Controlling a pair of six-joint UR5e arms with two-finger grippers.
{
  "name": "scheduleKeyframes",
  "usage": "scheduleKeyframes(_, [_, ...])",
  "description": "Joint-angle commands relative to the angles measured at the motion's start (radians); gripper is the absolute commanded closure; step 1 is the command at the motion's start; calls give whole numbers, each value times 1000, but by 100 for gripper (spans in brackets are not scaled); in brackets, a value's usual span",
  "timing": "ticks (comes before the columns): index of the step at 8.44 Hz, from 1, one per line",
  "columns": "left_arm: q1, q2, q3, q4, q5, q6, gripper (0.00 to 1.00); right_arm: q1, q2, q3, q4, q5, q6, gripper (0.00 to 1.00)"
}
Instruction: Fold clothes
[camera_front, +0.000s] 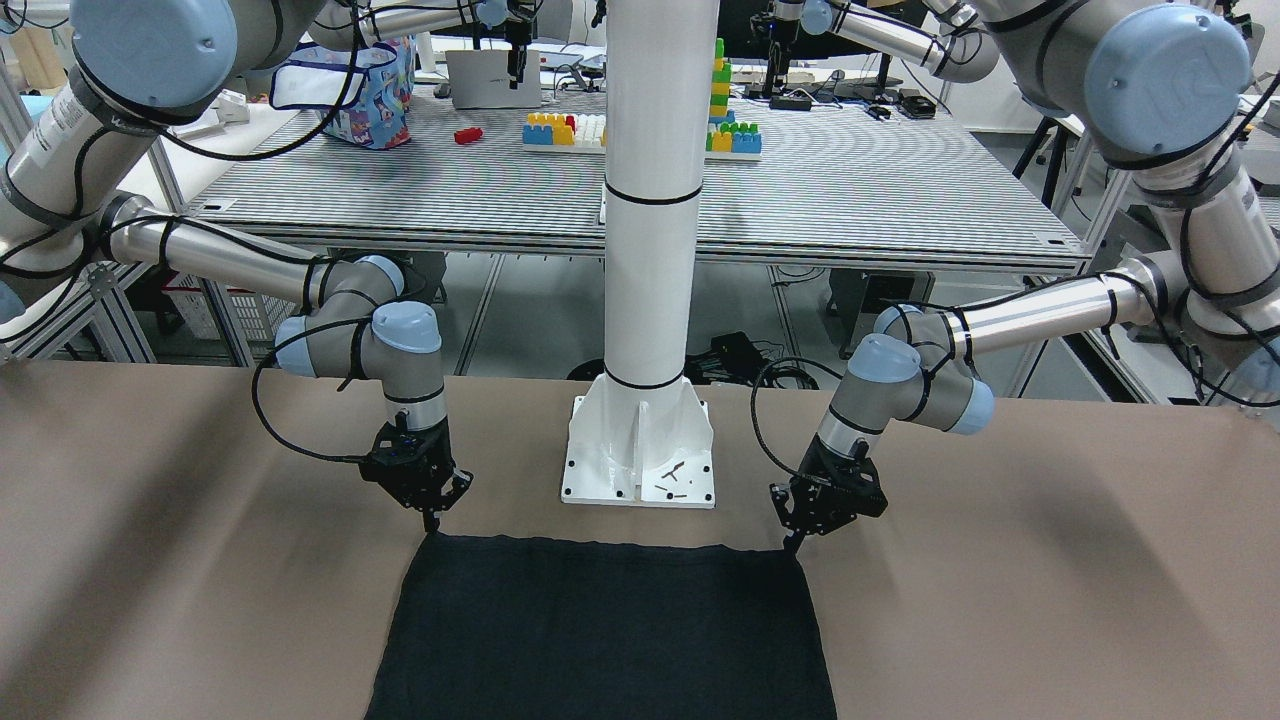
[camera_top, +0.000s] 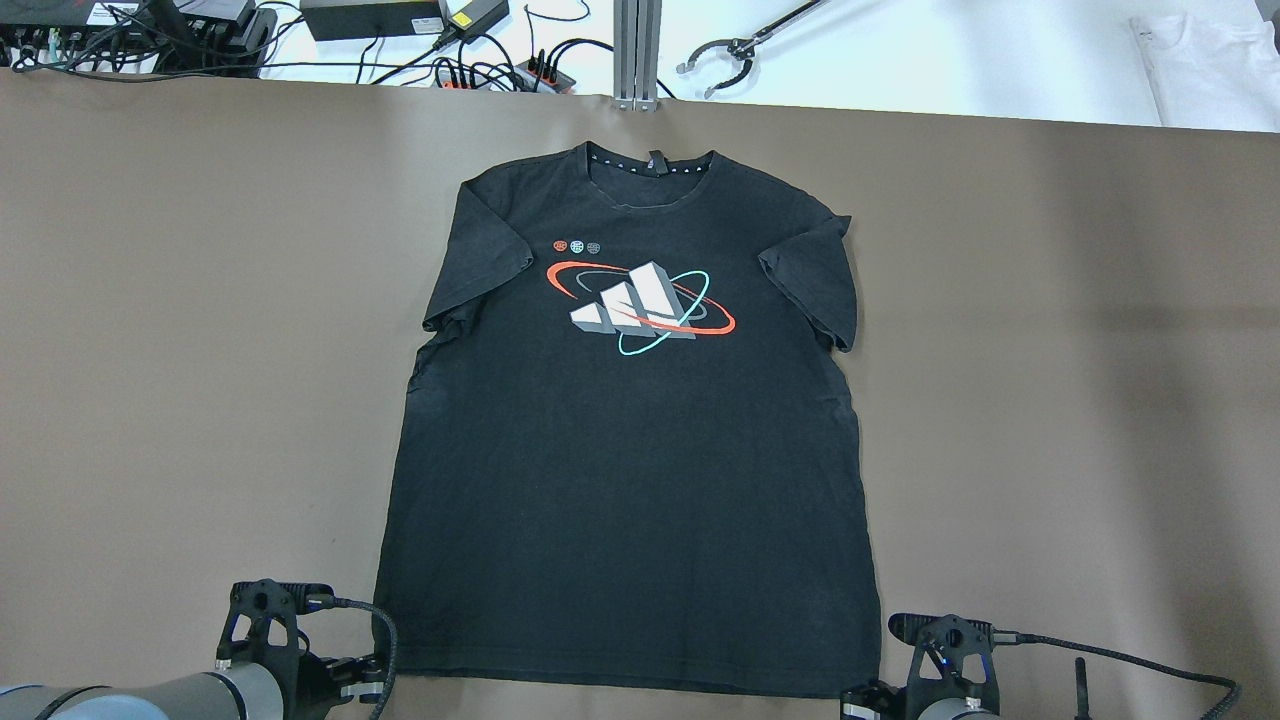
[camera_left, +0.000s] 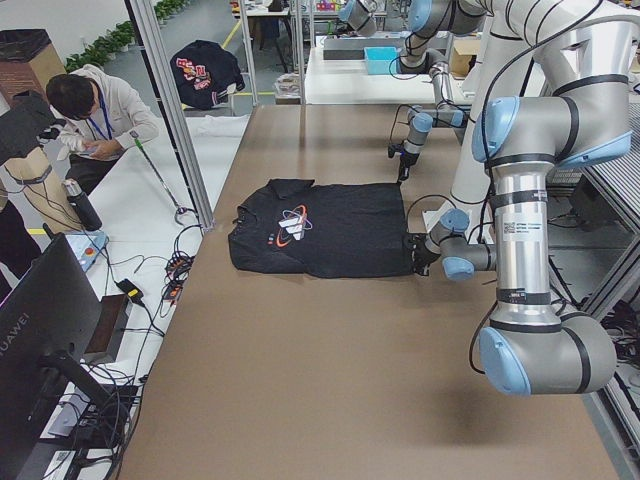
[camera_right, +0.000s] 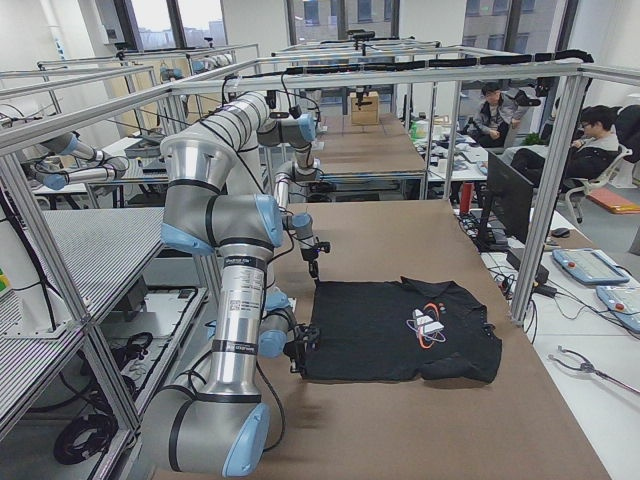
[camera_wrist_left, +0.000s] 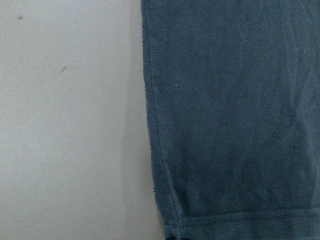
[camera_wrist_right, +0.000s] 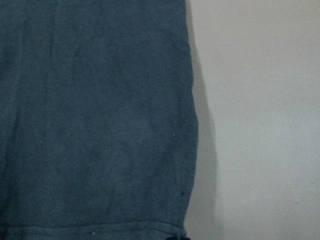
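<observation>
The black T-shirt (camera_top: 630, 450) is laid flat at the centre of the overhead frame, collar up and hem at the bottom edge. The left gripper (camera_front: 795, 540) and right gripper (camera_front: 432, 520) are each seen with fingers drawn together on a hem corner. Both corners should be raised level and carried evenly towards the collar, so the fold is kept square. On the chest print (camera_top: 640, 308) no word can be read. "HUAWEI" is read on the monitor (camera_left: 40, 330) at the lower left.

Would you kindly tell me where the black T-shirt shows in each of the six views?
Front-facing: black T-shirt at bottom centre, hem at its top.
Overhead: centre, hem at bottom.
Exterior left: centre.
Exterior right: centre, slightly right.
Left wrist: fills the right side.
Right wrist: fills the left side.
Shared landmark: its straight bottom hem.
</observation>
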Motion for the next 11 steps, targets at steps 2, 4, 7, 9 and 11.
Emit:
scheduleKeyframes(2, [-194,-3,-46,1,-234,52,100,111,66,112,-119,32,-151,100])
scheduleKeyframes(4, [-376,-89,-104,204,-403,221,100,249,123,108,-121,153,-254,100])
scheduleKeyframes(7, [-505,-517,-102,775,-469,370,100,436,222,105,-220,299,-409,100])
scheduleKeyframes(9, [-613,-607,-98,893,-619,453,100,531,304,112,-329,438,-456,100])
scheduleKeyframes(11, [-630,-590,-127,902,-713,467,100,527,291,172,-336,553,-457,100])
